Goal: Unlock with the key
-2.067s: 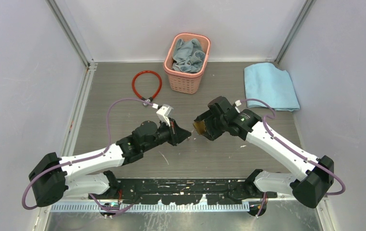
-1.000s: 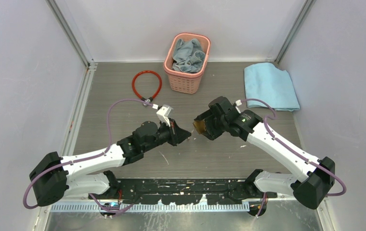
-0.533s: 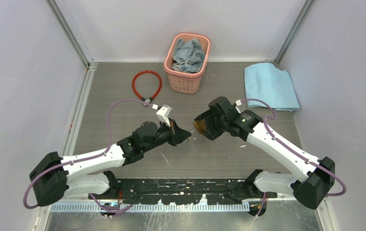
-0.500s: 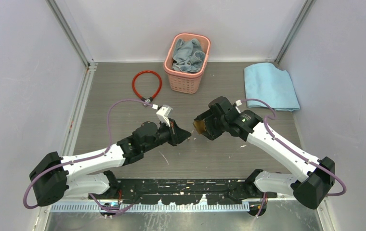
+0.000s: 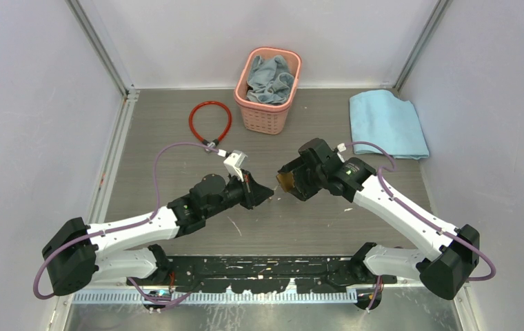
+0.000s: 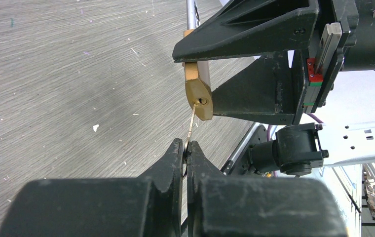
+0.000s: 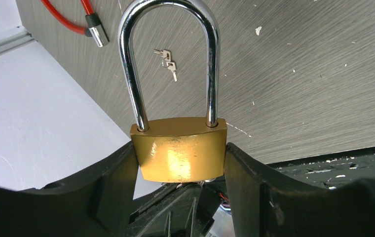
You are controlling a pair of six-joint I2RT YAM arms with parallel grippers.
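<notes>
Well apart from basket (image 5: 265,118), your left gripper (image 6: 186,148) pinches key (image 6: 191,122), tip in keyhole (image 6: 201,101); right gripper (image 7: 178,170) clamps brass padlock (image 7: 178,153), shackle (image 7: 129,69) seated

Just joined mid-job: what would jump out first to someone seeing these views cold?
The brass padlock stands out, clamped in the right end effector above the table's centre, with its shackle seated in the body. The left end effector is shut on a key whose tip is at the keyhole. At the back stands a pink basket holding a grey cloth.
</notes>
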